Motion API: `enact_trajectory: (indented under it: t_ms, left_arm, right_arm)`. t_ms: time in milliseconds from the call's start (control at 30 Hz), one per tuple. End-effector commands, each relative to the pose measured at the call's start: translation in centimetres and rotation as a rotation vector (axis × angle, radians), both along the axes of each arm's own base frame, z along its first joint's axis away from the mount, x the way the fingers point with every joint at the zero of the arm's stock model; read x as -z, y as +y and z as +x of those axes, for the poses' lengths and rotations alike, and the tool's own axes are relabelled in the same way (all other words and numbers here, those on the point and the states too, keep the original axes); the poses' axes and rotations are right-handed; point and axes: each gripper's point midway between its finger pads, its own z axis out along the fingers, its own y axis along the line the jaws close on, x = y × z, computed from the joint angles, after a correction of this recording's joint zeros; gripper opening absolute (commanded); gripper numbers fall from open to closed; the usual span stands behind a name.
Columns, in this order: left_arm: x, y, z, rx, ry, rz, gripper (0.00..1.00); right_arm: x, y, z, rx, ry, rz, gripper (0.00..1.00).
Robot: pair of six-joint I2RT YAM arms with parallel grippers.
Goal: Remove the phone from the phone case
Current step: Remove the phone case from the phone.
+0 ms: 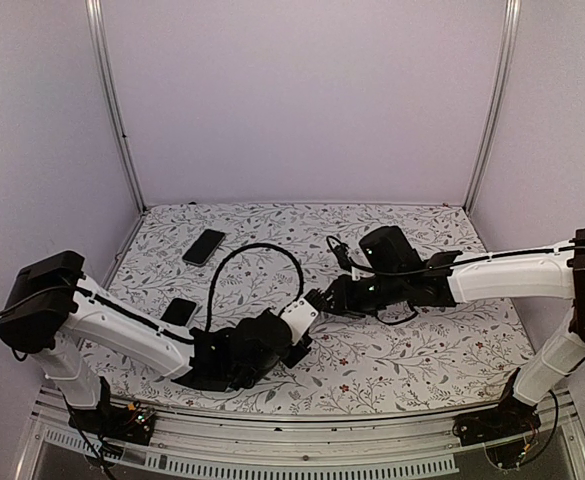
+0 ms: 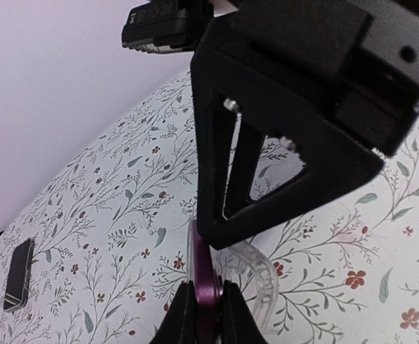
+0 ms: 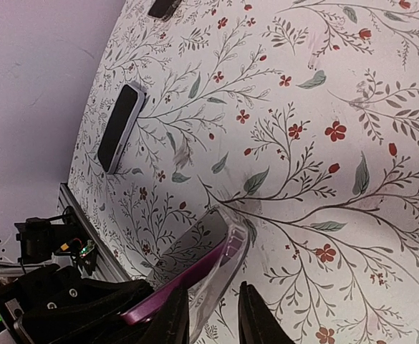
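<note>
A purple phone [image 3: 167, 285] with a glossy dark screen is held on edge above the table. My left gripper [image 2: 205, 315] is shut on its purple edge [image 2: 203, 276]. The clear phone case [image 3: 229, 259] is bowed away from the phone at one end and also shows in the left wrist view [image 2: 265, 276]. My right gripper [image 3: 213, 319] is open, its fingers straddling the case's loose end, the right finger clear of it. In the top view both grippers meet mid-table, the left gripper [image 1: 308, 310] and the right gripper [image 1: 330, 298]; the phone is hidden there.
Two black phones lie flat on the floral table: one at the back left [image 1: 204, 246], one nearer the left arm [image 1: 179, 311], also seen in the right wrist view [image 3: 119, 125]. A black cable [image 1: 262, 250] loops above the left wrist. The table's near rail [image 3: 80, 215] is close.
</note>
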Motion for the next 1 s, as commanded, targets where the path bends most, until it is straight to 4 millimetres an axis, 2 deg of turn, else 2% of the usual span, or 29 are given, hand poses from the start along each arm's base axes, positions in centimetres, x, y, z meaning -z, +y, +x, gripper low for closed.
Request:
enact_trajectory:
  t_ms: [0, 533, 767, 967]
  left_arm:
    - [-6.1, -2.9, -1.3, 0.036, -0.03, -0.249, 0.0]
    - [-6.2, -2.8, -1.3, 0.038, -0.025, -0.252, 0.0]
    - [-6.3, -2.2, -1.3, 0.023, -0.023, -0.261, 0.0]
    - [-7.2, -1.0, -0.8, -0.005, -0.012, -0.294, 0.0]
  right_arm:
    - [8.1, -5.4, -1.7, 0.052, 0.125, -0.3, 0.23]
    - [8.2, -6.3, -0.6, 0.085, 0.116, -0.31, 0.07]
    - [8.2, -6.1, 0.1, 0.092, 0.105, -0.315, 0.05]
    - [7.8, -6.2, 0.3, 0.099, 0.095, -0.308, 0.04]
